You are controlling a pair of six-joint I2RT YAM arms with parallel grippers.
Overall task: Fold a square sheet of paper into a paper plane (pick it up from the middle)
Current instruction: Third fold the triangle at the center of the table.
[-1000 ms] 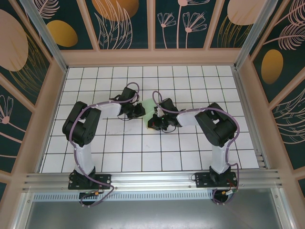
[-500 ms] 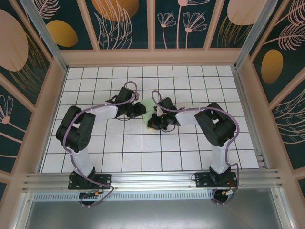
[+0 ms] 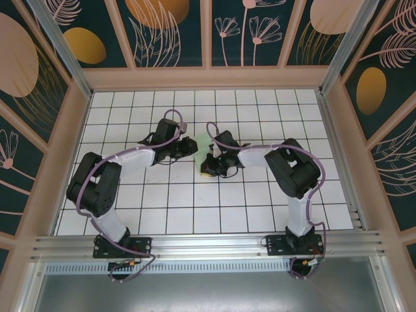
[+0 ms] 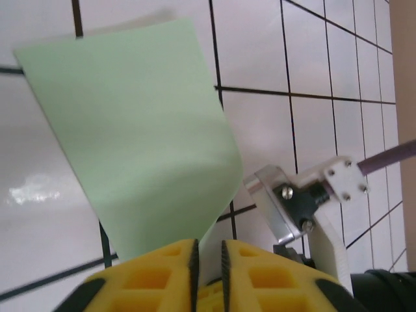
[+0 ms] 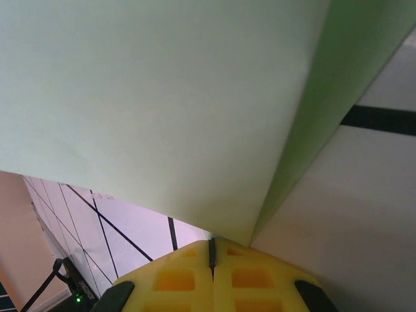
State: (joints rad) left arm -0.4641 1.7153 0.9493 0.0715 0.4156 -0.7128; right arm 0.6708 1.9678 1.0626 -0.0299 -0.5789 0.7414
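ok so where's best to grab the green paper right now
I'd take the paper by its thin edge, coming in edge-on, a jaw on each face. It is a curved sheet lifted off the tiles, so only an edge fits between jaws. The right gripper is shut on it by the crease.

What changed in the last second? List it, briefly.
The left arm swung its elbow outward to the left and back toward the near side, stretching out flatter. The left gripper rose and tilted, clear above the paper. Unchanged: only the right gripper pinches the paper, and the right arm and right gripper barely moved.
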